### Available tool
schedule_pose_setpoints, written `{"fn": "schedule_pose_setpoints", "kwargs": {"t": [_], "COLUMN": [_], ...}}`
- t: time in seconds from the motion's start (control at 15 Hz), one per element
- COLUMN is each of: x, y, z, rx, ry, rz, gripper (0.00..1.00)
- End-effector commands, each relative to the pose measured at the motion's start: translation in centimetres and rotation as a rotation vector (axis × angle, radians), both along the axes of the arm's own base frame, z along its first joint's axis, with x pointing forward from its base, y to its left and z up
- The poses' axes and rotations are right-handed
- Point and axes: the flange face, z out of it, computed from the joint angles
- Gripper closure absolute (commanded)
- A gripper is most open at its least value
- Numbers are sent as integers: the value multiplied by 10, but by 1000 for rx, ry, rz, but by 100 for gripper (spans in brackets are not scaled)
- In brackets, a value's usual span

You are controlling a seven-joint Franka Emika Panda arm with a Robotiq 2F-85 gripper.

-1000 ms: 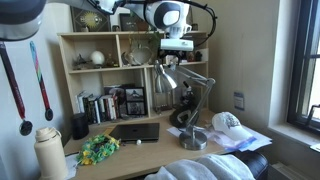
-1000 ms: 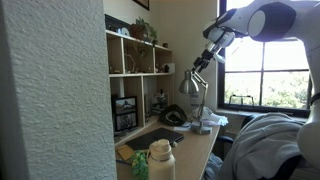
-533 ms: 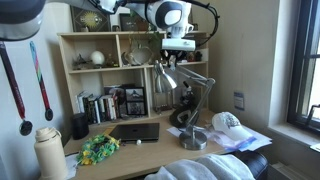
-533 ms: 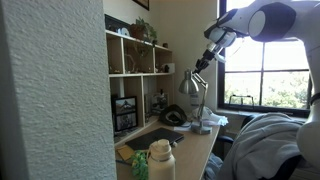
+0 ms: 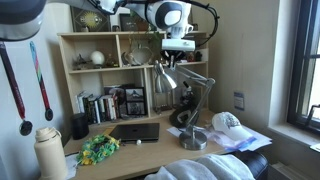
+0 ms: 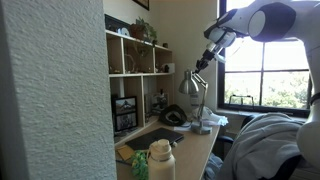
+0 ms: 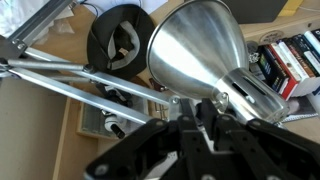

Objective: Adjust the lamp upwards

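While the gripper hangs in front of the top shelf, it meets the lamp at the joint just behind the shiny cone shade. In the wrist view its dark fingers lie close together at that joint, but I cannot tell if they clamp it or only touch it. The lamp stands on the wooden desk before the bookshelf, with its shade tilted downward. A white cap lies near the lamp's base.
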Motion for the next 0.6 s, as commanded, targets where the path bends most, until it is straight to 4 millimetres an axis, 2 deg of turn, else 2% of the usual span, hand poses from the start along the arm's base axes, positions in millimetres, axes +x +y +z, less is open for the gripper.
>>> {"fn": "schedule_pose_setpoints", "kwargs": {"t": [0.0,0.4,0.47,0.53], "x": [-1,5,5,6], "y": [3,15,18,19], "z": [6,4,4,3], "rx": [12,20,20,21], "ry": [-16,-20,-21,-21], "rz": [25,44,48,52], "gripper": [49,5,0,0]}}
